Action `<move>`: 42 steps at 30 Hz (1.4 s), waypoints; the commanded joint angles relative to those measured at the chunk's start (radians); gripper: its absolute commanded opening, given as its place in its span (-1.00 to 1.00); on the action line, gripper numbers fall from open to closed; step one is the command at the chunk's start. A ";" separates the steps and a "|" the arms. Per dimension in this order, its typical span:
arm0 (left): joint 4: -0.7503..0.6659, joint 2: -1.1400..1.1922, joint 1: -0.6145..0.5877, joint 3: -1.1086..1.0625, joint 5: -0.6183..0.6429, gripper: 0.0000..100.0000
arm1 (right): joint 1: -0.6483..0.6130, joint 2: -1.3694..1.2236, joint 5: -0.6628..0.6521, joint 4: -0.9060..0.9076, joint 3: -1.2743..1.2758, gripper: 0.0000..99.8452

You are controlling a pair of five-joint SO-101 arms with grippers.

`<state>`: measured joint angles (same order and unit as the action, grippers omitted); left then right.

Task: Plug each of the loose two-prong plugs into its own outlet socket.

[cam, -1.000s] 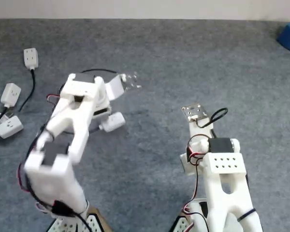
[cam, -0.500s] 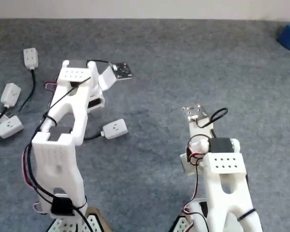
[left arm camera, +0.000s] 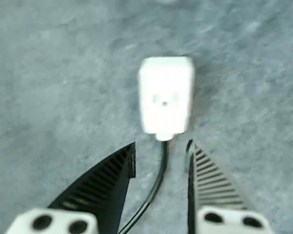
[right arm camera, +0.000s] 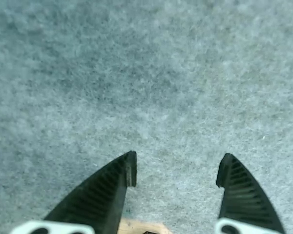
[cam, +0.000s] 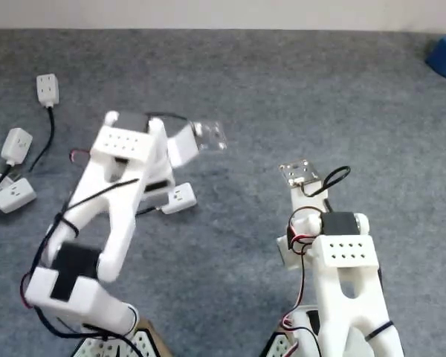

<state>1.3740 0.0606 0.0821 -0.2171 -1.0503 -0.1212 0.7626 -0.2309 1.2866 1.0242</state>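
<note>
Appears barely begun, no plug seated: left end effector (left arm camera: 161, 146) narrowly open and empty astride the cord (left arm camera: 155, 187) of a white plug (left arm camera: 166, 95) lying on the surface (cam: 297, 89), right end effector (right arm camera: 178, 168) wide and empty, other pieces (cam: 16, 145) well apart.

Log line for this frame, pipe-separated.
left gripper: open, astride black cord of white boxy socket block | right gripper: open, above grey carpet | held: nothing

A white socket block (cam: 180, 198) is laid flat on the grey carpet (cam: 297, 82) near the middle, its two slots turned upward; a black cord (left arm camera: 158, 180) is attached at one short end. Three similar blocks are found at the far left; the back block (cam: 47, 89) is set well apart, while the middle block (cam: 16, 145) and the front block (cam: 15, 195) are laid near each other.
</note>
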 commanded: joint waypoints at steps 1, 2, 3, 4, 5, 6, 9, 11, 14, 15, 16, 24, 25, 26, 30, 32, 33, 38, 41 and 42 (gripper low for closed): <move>-0.147 -0.081 0.071 -0.189 0.009 -0.64 | -0.008 0.013 -0.011 -0.002 -0.005 -0.46; -0.181 -0.081 0.081 -0.216 0.009 -0.64 | -0.008 0.013 -0.011 -0.002 -0.005 -0.46; -0.212 -0.074 0.088 -0.234 0.009 -0.64 | -0.008 0.013 -0.011 -0.002 -0.005 -0.46; -0.233 -0.065 0.093 -0.239 0.011 -0.64 | -0.008 0.013 -0.011 -0.002 -0.005 -0.46; -0.255 -0.053 0.093 -0.240 0.011 -0.64 | -0.008 0.013 -0.011 -0.002 -0.005 -0.46; -0.272 -0.036 0.091 -0.239 0.011 -0.64 | -0.008 0.013 -0.011 -0.002 -0.005 -0.46; -0.311 0.025 0.087 -0.206 0.011 -0.64 | -0.008 0.013 -0.011 -0.002 -0.005 -0.46; -0.311 0.077 0.076 -0.153 0.011 -0.64 | -0.008 0.013 -0.011 -0.002 -0.005 -0.46; -0.307 0.145 0.070 -0.082 0.011 -0.64 | -0.008 0.013 -0.011 -0.002 -0.005 -0.46; -0.288 0.160 0.071 -0.070 0.009 -0.64 | -0.008 0.013 -0.011 -0.002 -0.005 -0.46; -0.272 0.176 0.076 -0.061 0.006 -0.64 | -0.008 0.013 -0.011 -0.002 -0.005 -0.46; -0.229 0.265 0.047 0.068 -0.060 -0.64 | -0.008 0.013 -0.011 -0.002 -0.005 -0.46; -0.190 0.275 0.045 0.085 -0.078 -0.64 | -0.008 0.013 -0.011 -0.002 -0.005 -0.46; -0.146 0.285 0.044 0.102 -0.086 -0.64 | -0.008 0.013 -0.011 -0.002 -0.005 -0.46; -0.012 0.291 0.074 0.116 -0.103 -0.64 | -0.012 0.013 -0.011 -0.002 -0.005 -0.46; 0.034 0.277 0.091 0.104 -0.110 -0.65 | -0.012 0.013 -0.011 -0.002 -0.005 -0.46; 0.041 0.265 0.104 0.090 -0.112 -0.67 | -0.012 0.013 -0.011 -0.002 -0.005 -0.46; 0.032 0.182 0.186 -0.070 -0.192 -0.83 | -0.012 0.013 -0.011 -0.002 -0.005 -0.46; -0.026 0.139 0.217 -0.137 -0.195 -0.99 | -0.012 0.013 -0.011 -0.002 -0.005 -0.46; -0.029 0.131 0.220 -0.145 -0.204 -0.98 | -0.012 0.013 -0.011 -0.002 -0.005 -0.46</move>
<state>1.3848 0.2631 0.2616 -0.3092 -1.2236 -0.1212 0.7626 -0.2309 1.2866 1.0242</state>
